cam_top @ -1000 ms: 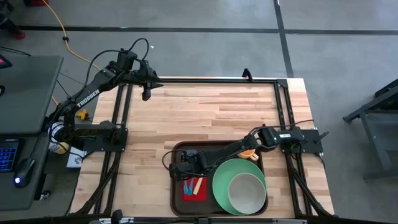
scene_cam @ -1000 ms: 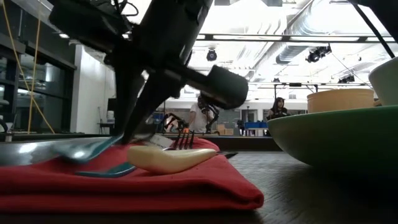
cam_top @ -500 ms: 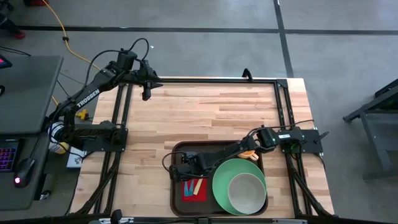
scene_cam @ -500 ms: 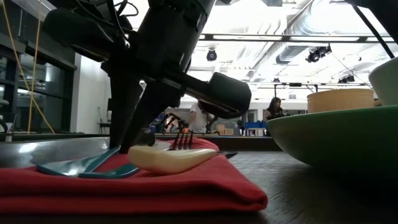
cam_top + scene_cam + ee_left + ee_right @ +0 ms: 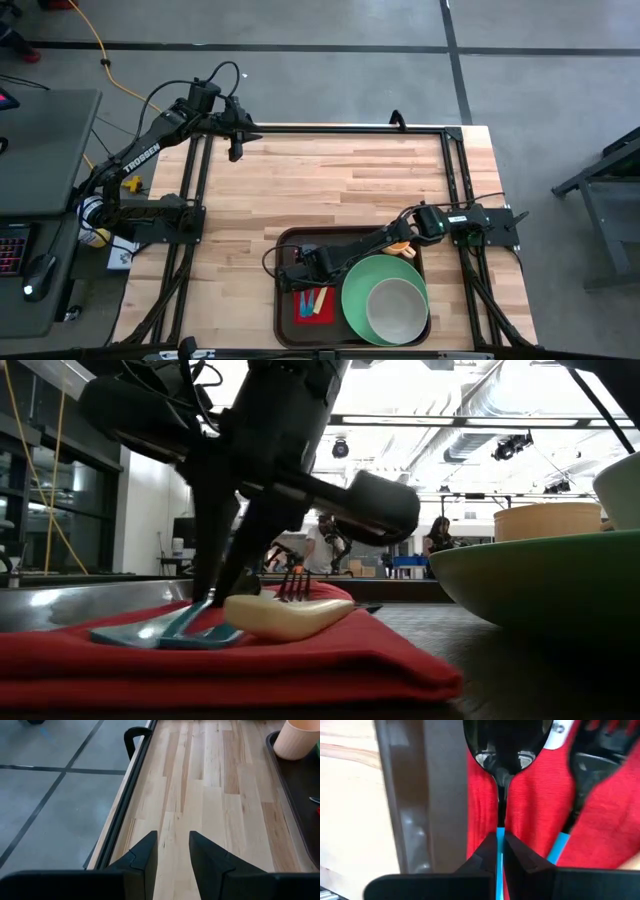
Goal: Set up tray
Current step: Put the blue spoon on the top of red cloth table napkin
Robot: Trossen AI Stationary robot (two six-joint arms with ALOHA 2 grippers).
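Two matte black jointed arms, white TROSSEN lettering along the left arm (image 5: 150, 150), looped black cables, wedge-shaped dark fingers (image 5: 145, 857) on each claw.

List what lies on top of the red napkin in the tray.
On the red napkin lie a blue-handled spoon, held by the right gripper with jaws shut, a blue-handled fork and a cream-handled utensil. The napkin hides the tray floor beneath it.
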